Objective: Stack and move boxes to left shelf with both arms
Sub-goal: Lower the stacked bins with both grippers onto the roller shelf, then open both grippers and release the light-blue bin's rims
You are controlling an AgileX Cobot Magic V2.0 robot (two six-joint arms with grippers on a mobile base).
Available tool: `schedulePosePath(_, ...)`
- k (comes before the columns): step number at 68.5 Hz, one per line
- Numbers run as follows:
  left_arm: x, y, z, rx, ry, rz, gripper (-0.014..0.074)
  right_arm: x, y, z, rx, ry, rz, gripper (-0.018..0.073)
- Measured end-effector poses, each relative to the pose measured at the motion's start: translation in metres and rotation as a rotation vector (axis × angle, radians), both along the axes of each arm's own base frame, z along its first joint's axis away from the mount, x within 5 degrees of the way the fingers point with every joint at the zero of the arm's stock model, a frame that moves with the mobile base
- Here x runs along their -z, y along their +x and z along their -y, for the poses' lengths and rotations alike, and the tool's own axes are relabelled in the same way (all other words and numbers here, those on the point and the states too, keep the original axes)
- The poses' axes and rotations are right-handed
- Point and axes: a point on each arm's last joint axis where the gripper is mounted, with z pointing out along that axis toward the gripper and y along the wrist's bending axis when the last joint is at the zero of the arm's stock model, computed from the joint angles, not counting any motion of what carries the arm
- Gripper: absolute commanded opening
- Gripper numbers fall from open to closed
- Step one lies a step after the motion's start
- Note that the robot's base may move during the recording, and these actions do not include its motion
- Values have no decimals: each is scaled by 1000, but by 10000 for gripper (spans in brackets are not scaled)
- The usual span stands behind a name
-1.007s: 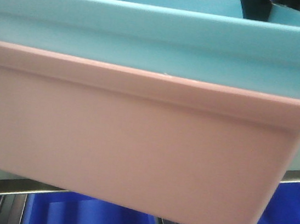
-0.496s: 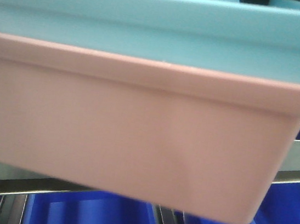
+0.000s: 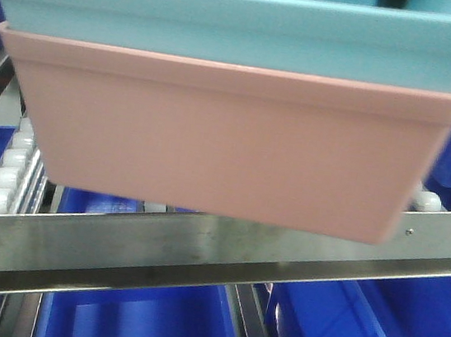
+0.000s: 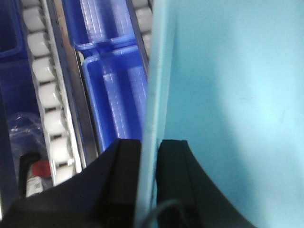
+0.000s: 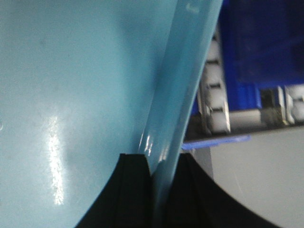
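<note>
While nested in the salmon-pink bin (image 3: 220, 147), the sky-blue bin (image 3: 244, 26) fills the upper frame above the shelf's steel front rail (image 3: 198, 252). Bottom centre of each wrist view, the left gripper (image 4: 148, 164) and right gripper (image 5: 159, 178) pinch the blue walls. All views show white rollers (image 4: 47, 95) alongside dark blue crates (image 4: 114, 90).

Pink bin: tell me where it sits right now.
In the front view the pink bin fills the centre, with the blue bin nested inside it, above the steel front rail of the left shelf.
</note>
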Motion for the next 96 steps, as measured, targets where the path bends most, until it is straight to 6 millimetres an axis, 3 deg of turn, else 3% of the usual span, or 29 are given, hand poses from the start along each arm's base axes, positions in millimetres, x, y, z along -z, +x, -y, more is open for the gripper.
schedulePosePath(19,6,27,-24,-92,-17,7,-12,26,65,-27,-156,-12,4,57)
schedulePosePath(37,31,54,-30,-122,-9,0,-12,36,103,-47,-228,-62,48,57)
schedulePosePath(54,52,81,-38,-126,-21,24,-12,55,125,-58,-255,-62,102,57)
schedulePosePath(72,75,95,-37,-122,-6,1,-12,75,138,-61,-271,-67,123,57)
schedulePosePath(87,78,100,-38,-117,0,14,-7,78,142,-63,-279,-69,144,60)
schedulePosePath(96,78,100,-38,-117,1,13,76,78,142,-64,-278,-70,142,118)
